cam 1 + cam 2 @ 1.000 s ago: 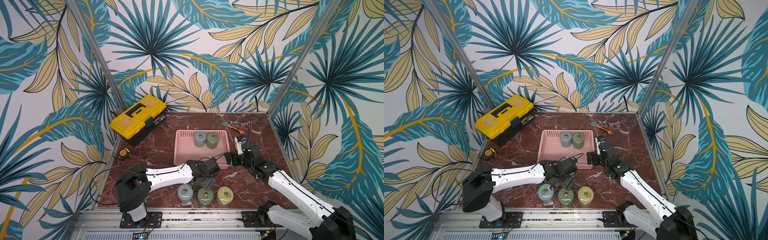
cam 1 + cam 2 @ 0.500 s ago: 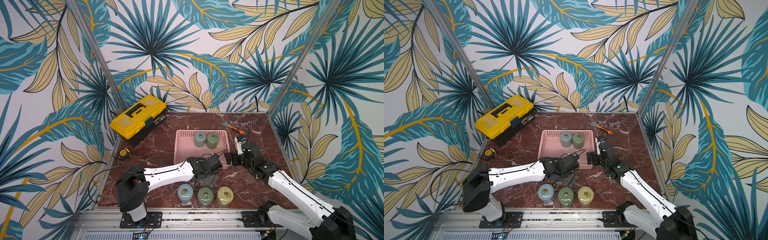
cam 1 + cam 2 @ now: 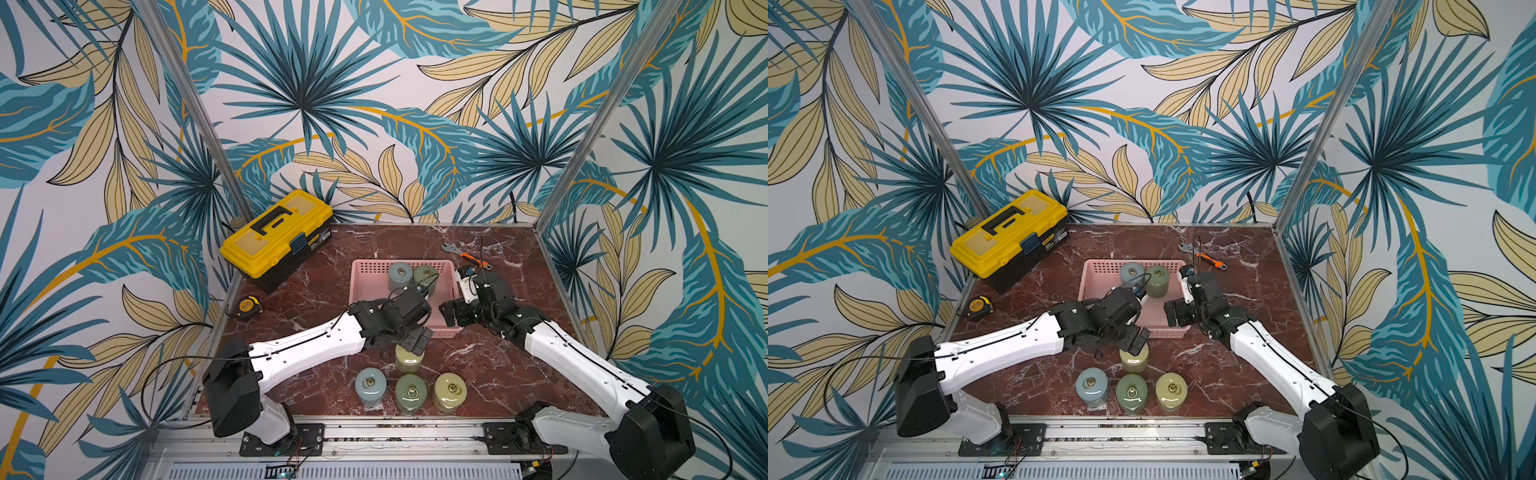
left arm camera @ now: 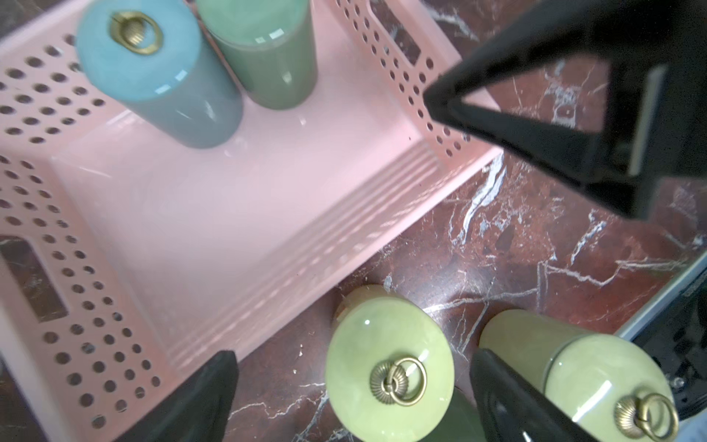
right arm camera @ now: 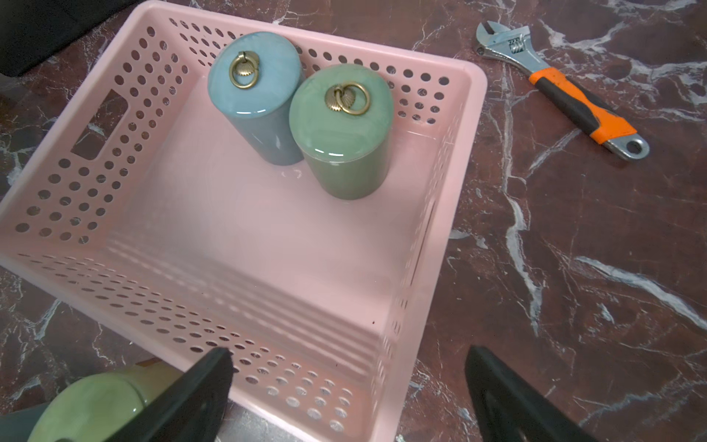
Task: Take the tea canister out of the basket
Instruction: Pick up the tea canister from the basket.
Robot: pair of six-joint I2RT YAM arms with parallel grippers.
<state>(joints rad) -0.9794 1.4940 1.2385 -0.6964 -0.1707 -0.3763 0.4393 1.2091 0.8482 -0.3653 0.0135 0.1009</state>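
1. In both top views the blue canister (image 3: pixel 400 274) and green canister (image 3: pixel 424 276) stand upright, side by side, by the far wall of the basket (image 3: pixel 360 276). The right end effector (image 3: pixel 453 313), jaws wide and empty, sits at the basket's right near corner. The left end effector (image 3: pixel 417 338), also spread and empty, hangs over a yellow-green canister (image 3: pixel 409 361) on the surface (image 3: pixel 498 353) outside.
2. Left wrist view: both basket canisters lie beyond the near wall, across bare floor.
3. Right wrist view: the green canister (image 5: pixel 344 130) is the nearer, glossy, ring-pull lid up; likely the right arm's pick.
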